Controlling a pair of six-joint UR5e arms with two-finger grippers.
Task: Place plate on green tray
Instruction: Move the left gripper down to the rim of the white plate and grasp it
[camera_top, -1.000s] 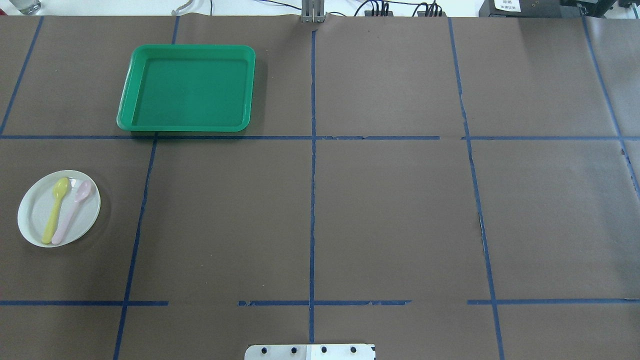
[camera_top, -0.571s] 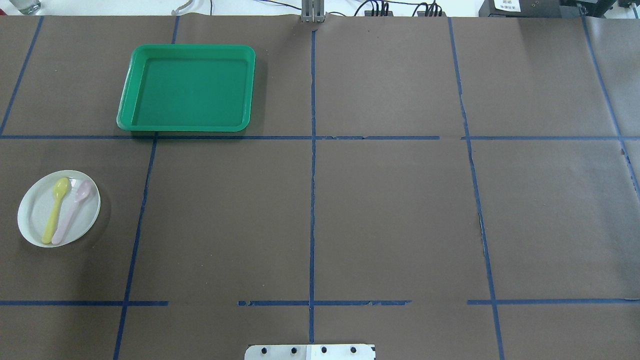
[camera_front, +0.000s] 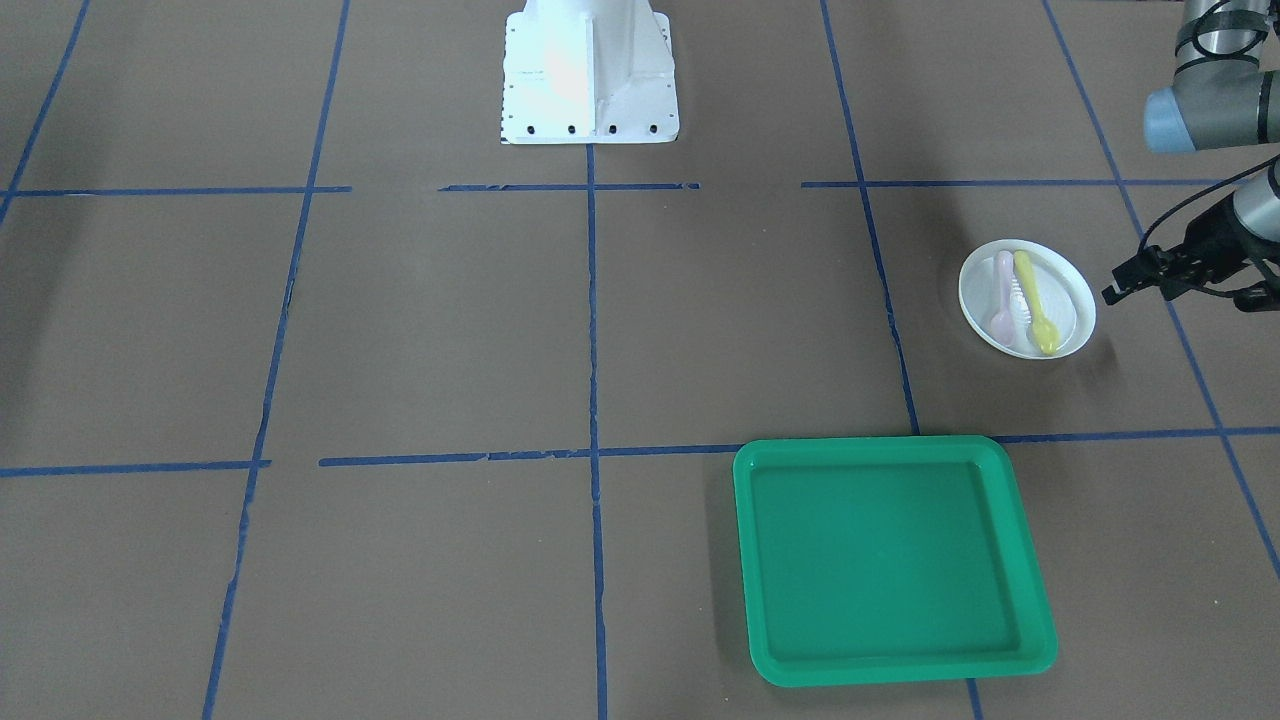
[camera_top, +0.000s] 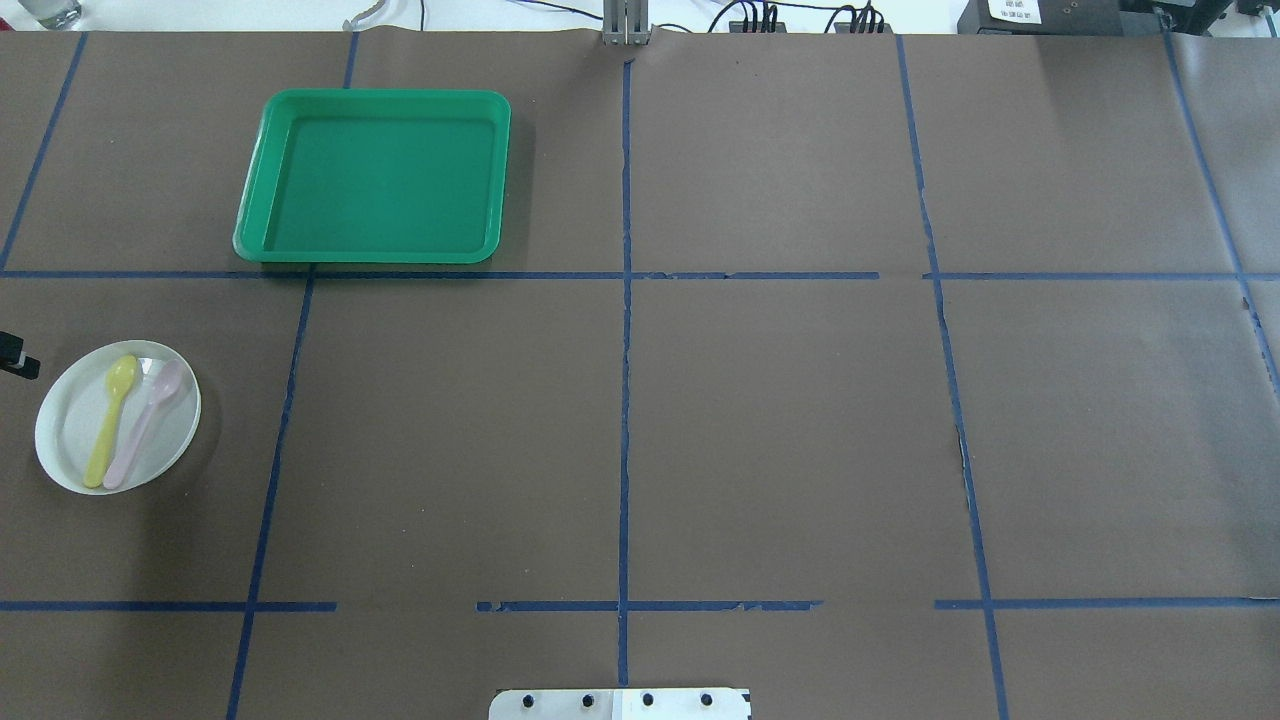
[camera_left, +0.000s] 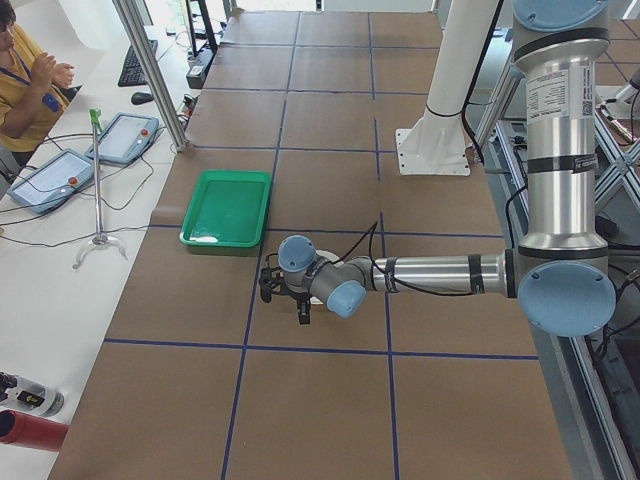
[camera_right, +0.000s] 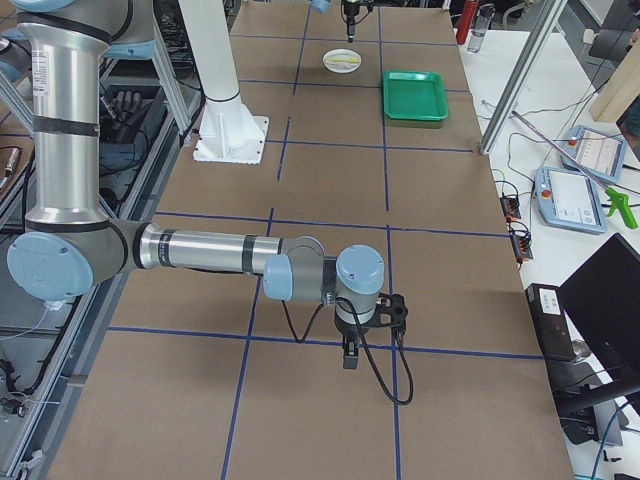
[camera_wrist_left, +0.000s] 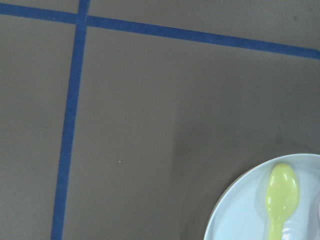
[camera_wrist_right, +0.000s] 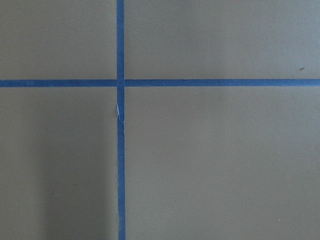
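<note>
The left tool (camera_top: 18, 357) has just edged in beside the plate (camera_top: 70, 430) — pickup only starting, its jaws are open; the plate rests on the tabletop (camera_top: 760, 430), well apart from the green tray (camera_top: 380, 180)

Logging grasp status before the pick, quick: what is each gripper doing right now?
Left gripper: beside the plate, not touching it; open.
Right gripper: far from the plate; open.

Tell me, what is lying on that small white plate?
On the plate lie a yellow spoon and a pink spoon, side by side. The plate's surface right under them is covered.
</note>
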